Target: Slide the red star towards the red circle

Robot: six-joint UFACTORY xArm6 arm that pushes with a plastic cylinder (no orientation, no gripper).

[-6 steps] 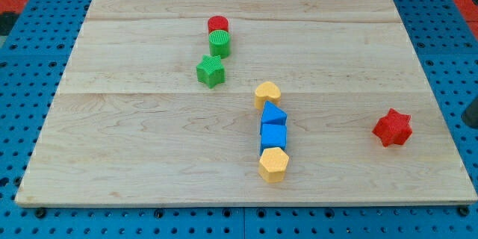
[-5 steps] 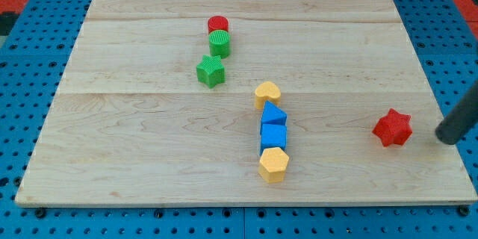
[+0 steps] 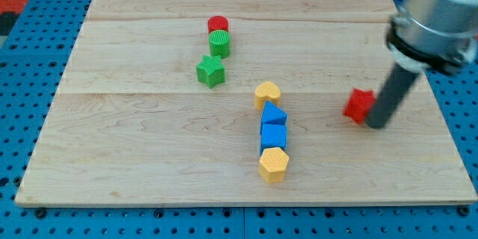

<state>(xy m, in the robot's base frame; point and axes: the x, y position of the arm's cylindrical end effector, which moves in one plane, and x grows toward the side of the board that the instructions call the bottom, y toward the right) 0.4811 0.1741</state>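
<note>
Tip [image 3: 376, 125] sat touching red star [image 3: 359, 105] at its 4 o'clock. Red circle [image 3: 218, 23] lay toward 10 o'clock, well apart. No gripper fitted; jaw state not applicable.

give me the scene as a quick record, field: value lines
tip: my tip touches the red star's right side
red star: right of centre, partly hidden by the rod
red circle: near the top, above the green circle
green star: below the green circle
centre column: yellow heart, two blue blocks, yellow hexagon
board: wooden
</note>
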